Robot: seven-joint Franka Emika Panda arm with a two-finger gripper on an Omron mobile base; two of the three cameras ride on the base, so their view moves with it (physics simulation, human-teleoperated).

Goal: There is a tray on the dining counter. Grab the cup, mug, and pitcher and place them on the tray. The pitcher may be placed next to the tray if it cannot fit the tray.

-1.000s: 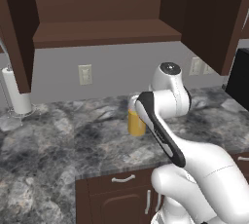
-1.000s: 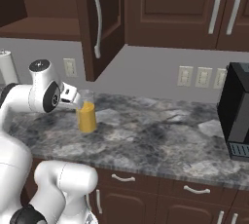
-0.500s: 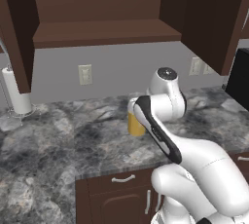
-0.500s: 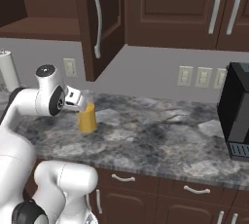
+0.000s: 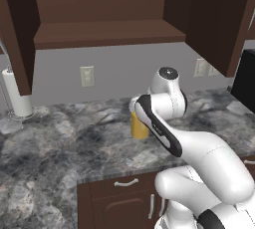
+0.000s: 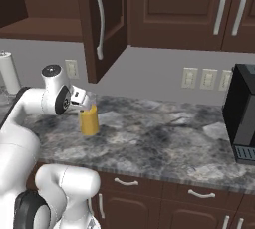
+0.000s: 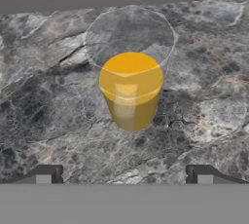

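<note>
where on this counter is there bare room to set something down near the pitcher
Bare marbled counter runs from the pitcher to the black coffee machine. More lies bare between the pitcher and the paper towel roll. Crowded only at the pitcher, where the open gripper hovers.

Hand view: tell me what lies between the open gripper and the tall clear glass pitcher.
Only bare marbled countertop separates the gripper from the pitcher.
</note>
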